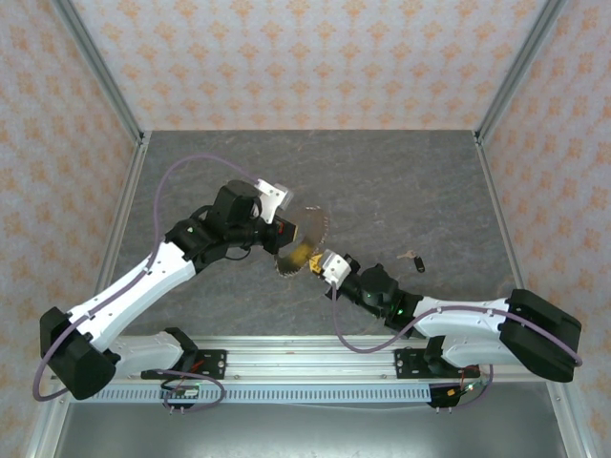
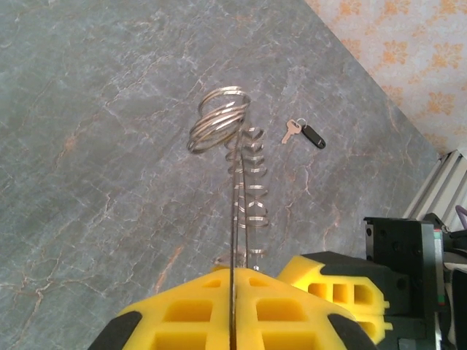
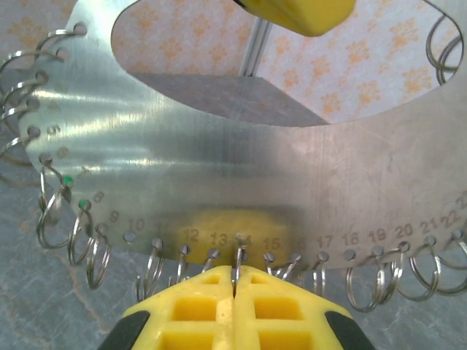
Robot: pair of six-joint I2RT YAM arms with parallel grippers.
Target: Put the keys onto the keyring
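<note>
Two grippers were clamped on the keyring, a flat silver plate with numbered holes and split rings hung along its edge, at frame centre in the top view. The left gripper pinched it edge-on, jaws closed. The right gripper was closed on the split ring at hole 14. One key with a black fob lay on the table, right of centre, well apart from the plate.

Lying flat on a grey, marble-veined table, right of its middle: a small silver key, joined to a black oval tag. Both resting well apart from the table's edges.
</note>
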